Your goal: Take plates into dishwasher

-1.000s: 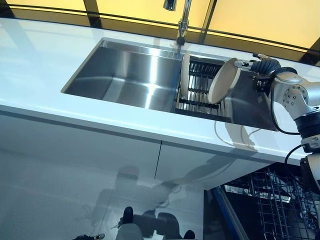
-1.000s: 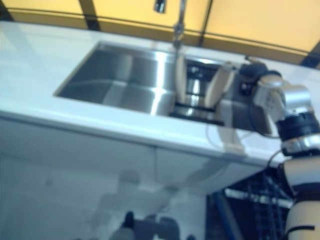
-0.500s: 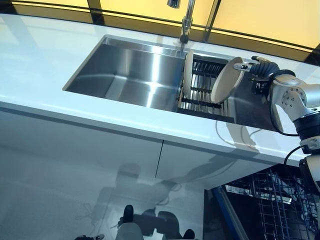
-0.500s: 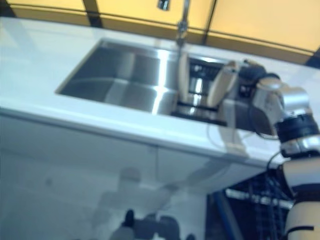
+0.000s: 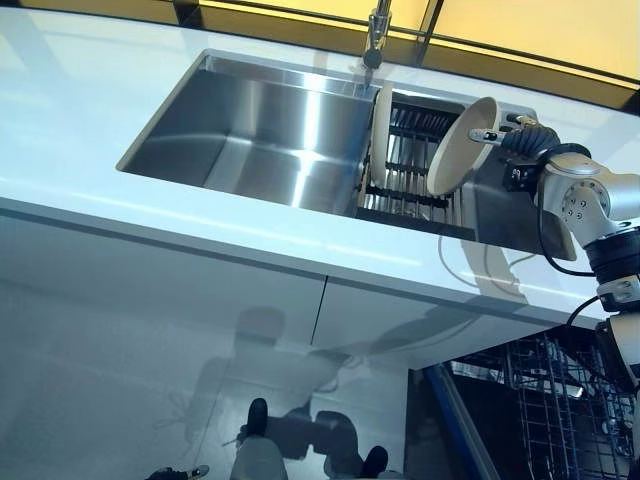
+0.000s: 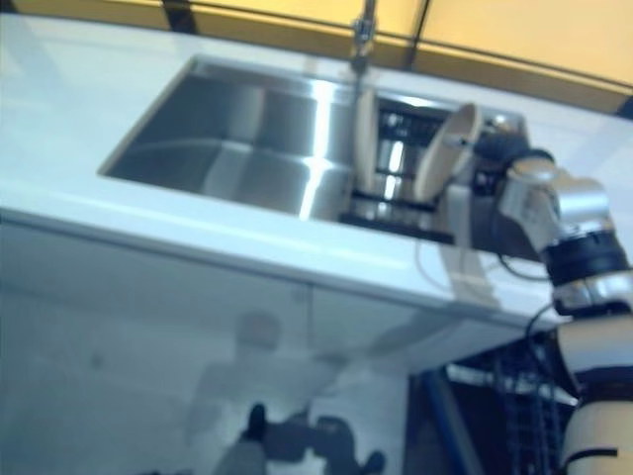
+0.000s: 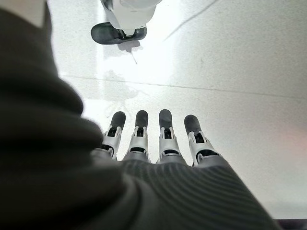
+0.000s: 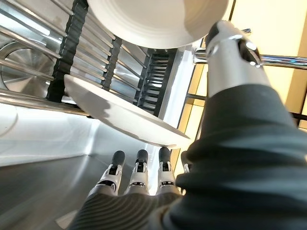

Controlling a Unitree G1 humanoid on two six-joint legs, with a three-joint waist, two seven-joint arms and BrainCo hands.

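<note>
A cream plate (image 5: 460,147) hangs tilted over the black dish rack (image 5: 412,172) in the right part of the sink. My right hand (image 5: 522,140) is open at its far rim, thumb on the hollow face. A second cream plate (image 5: 380,135) stands upright in the rack's left end. In the right wrist view one plate (image 8: 120,111) slants between my thumb and fingers (image 8: 139,172), and the other (image 8: 158,19) shows face-on beyond the thumb tip. My left hand (image 7: 158,143) shows in its wrist view and at the bottom edge of the left eye view, open, fingers straight above the pale floor.
The steel sink basin (image 5: 250,130) lies left of the rack, with the tap (image 5: 377,30) behind it. A white counter (image 5: 80,130) surrounds the sink. The pulled-out wire dishwasher basket (image 5: 560,420) sits low at the right, below the counter edge.
The whole view has shifted as the camera moved. Relative to the rack, the tilted plate has hardly moved, but my right hand has come lower.
</note>
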